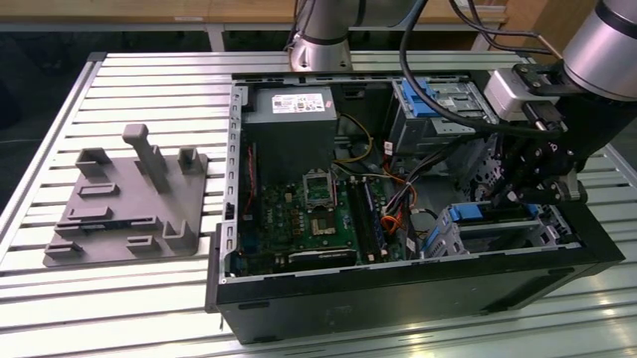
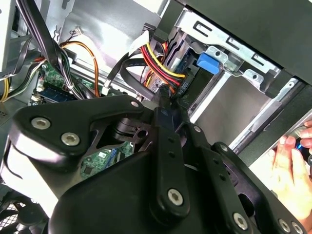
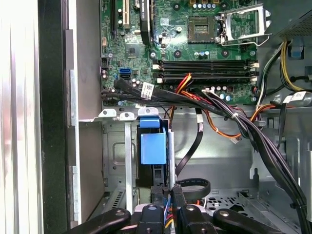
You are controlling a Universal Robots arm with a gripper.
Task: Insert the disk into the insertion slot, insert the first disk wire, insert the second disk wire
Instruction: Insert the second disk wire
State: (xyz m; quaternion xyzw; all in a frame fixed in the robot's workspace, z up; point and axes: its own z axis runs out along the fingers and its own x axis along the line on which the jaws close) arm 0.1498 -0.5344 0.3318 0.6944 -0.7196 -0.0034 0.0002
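The disk [image 1: 490, 216] sits inside the insertion slot [image 1: 518, 233], a perforated metal cage at the case's lower corner on the exterior view's right. Its blue carrier [image 3: 153, 147] shows edge-on in the first wrist view and as a blue tab [image 2: 208, 63] in the second wrist view. My gripper [image 1: 506, 201] hangs just above the disk's open end. Its fingertips [image 2: 164, 100] are shut on a black connector [image 2: 181, 88] with red, yellow and black wires [image 2: 163, 61], held against the disk's rear. A loose black flat cable [image 3: 191, 148] loops beside the cage.
The motherboard [image 1: 318, 216] covers part of the case floor, with the grey power-supply box [image 1: 291, 112] and a taller bay with a blue latch [image 1: 438, 104] behind it. A thick black cable bundle [image 3: 263, 141] crosses nearby. A grey fixture [image 1: 124, 201] lies on the table. A hand [image 2: 292, 161] is outside the case.
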